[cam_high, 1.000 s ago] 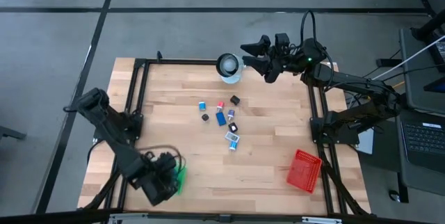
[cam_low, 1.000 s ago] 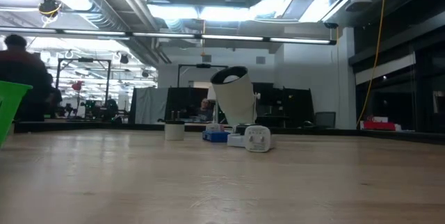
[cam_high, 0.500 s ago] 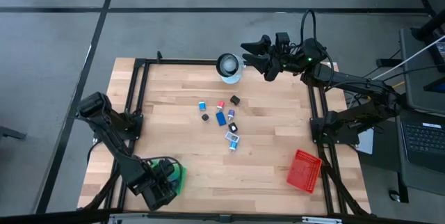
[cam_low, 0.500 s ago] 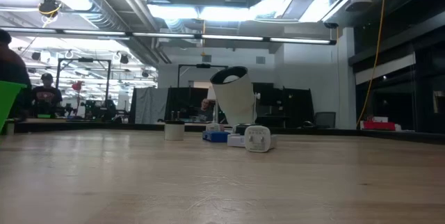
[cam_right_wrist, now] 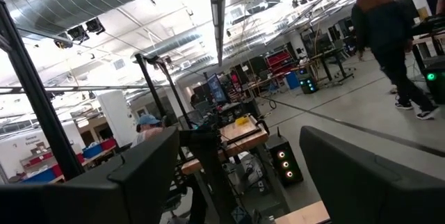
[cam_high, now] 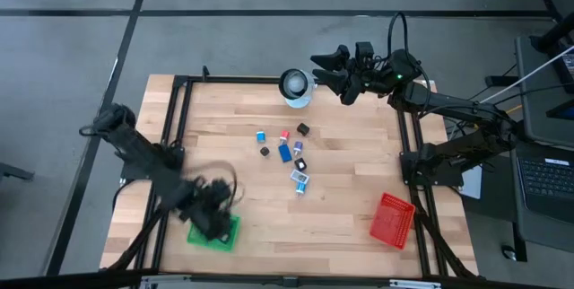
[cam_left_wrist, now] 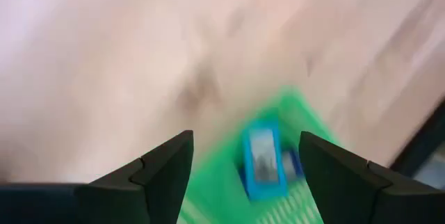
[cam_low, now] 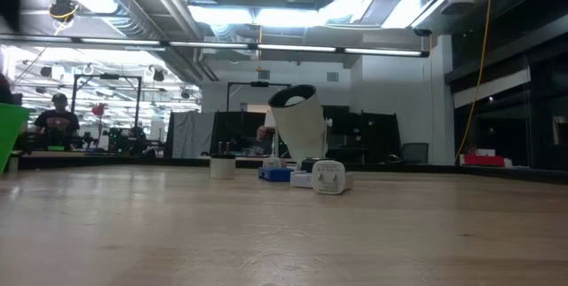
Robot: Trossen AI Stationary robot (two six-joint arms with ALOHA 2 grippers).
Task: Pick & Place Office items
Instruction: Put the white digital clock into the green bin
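Note:
Several small office items (cam_high: 287, 153), mostly blue with some black, lie loose in the middle of the wooden table; the low view shows them (cam_low: 318, 177) in a cluster. A green mesh basket (cam_high: 215, 235) sits near the front left, and a blue item (cam_left_wrist: 263, 161) lies inside it. My left gripper (cam_high: 213, 214) hovers over the basket, and the left wrist view shows it (cam_left_wrist: 245, 142) open and holding nothing. My right gripper (cam_high: 316, 67) waits open at the far edge, beside the white ring-shaped object (cam_high: 294, 84).
A red mesh basket (cam_high: 393, 220) lies near the front right corner. The white ring object (cam_low: 297, 124) stands behind the item cluster. Black frame rails (cam_high: 179, 109) border the table. People move in the room beyond the table (cam_right_wrist: 386, 36). Bare wood lies between the items and both baskets.
My left gripper has moved a little toward the table's far edge from above the green basket, so that more of the basket shows beneath it. The high view blurs the arm as it moves. My right arm has kept still.

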